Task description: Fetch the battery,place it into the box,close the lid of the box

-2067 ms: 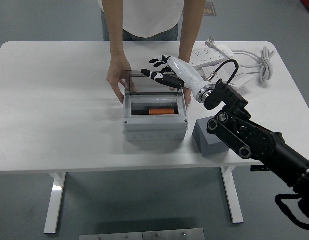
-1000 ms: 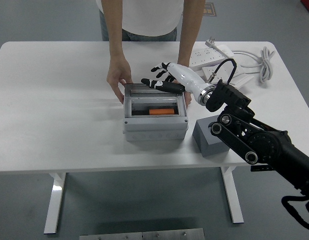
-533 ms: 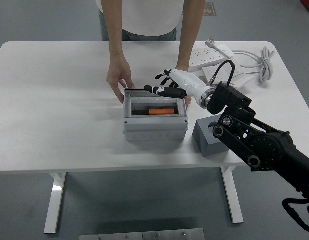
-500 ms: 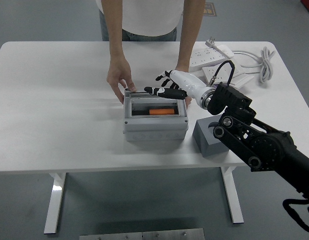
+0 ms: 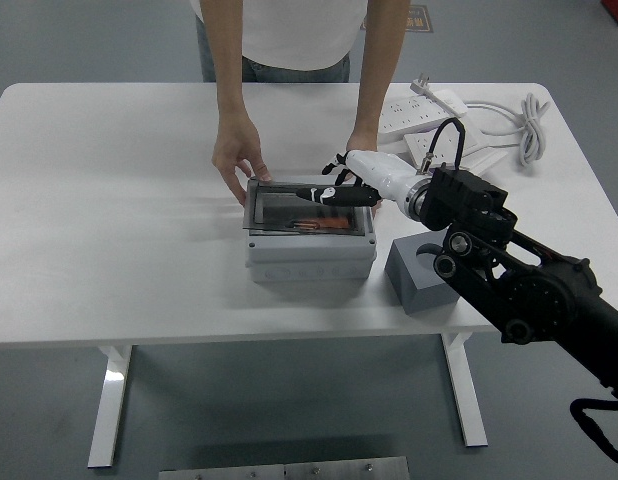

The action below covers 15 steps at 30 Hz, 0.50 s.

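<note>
A grey box (image 5: 311, 252) stands mid-table. Its clear lid (image 5: 299, 208) now lies almost flat over the opening. The orange battery (image 5: 319, 225) shows dimly through the lid, inside the box. My right hand (image 5: 334, 192), white with black fingers, reaches in from the right and rests with fingers stretched flat on top of the lid, holding nothing. A person's hands steady the box: one hand (image 5: 237, 160) at its back left corner, the other (image 5: 364, 150) behind its right side, partly hidden by my hand.
A dark grey block (image 5: 417, 275) sits just right of the box under my forearm. A white power strip (image 5: 429, 108) and coiled white cable (image 5: 519, 125) lie at the back right. The person stands at the far edge.
My right hand has moved down and forward, pushing the lid from upright to nearly flat over the box. The person's hands stayed at the box.
</note>
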Available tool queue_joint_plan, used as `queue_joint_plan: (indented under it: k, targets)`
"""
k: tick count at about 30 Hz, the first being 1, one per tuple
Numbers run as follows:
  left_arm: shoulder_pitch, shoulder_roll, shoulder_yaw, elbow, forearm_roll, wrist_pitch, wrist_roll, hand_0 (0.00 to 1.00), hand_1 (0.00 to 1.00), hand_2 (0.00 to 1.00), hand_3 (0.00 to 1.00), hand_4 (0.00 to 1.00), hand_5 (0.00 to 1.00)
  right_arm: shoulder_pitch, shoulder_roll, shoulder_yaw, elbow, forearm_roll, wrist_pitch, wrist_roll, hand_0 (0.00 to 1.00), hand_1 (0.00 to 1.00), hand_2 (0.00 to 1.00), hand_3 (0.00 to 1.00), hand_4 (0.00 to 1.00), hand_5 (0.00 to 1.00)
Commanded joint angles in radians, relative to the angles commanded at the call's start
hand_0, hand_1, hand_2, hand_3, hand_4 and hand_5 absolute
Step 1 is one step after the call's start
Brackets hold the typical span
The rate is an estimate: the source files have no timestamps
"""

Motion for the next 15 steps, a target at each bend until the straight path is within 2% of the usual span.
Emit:
queue_joint_plan:
  k: [8, 11, 15]
  targets:
    - [0.0, 0.0, 0.001, 0.0, -0.003, 0.001, 0.0, 0.623, 0.691, 0.571, 0.565, 0.54, 0.002, -0.011, -0.01, 0.04, 0.012, -0.023, 0.009, -0.004, 0.57, 0.512, 0.691, 0.791, 0.998, 0.998]
    - [0.001, -0.001, 0.003, 0.0, -0.006, 0.001, -0.001, 0.623, 0.691, 0.571, 0.565, 0.54, 0.002, -0.026, -0.02, 0.078, 0.031, -0.041, 0.024, -0.015, 0.57, 0.512, 0.691, 0.791, 0.998, 0.998]
    - [0.002, -0.001, 0.005, 0.0, -0.01, 0.003, -0.002, 0.622, 0.691, 0.57, 0.564, 0.539, 0.002, -0.061, -0.041, 0.15, 0.08, -0.066, 0.068, -0.049, 0.557, 0.509, 0.688, 0.786, 0.998, 0.998]
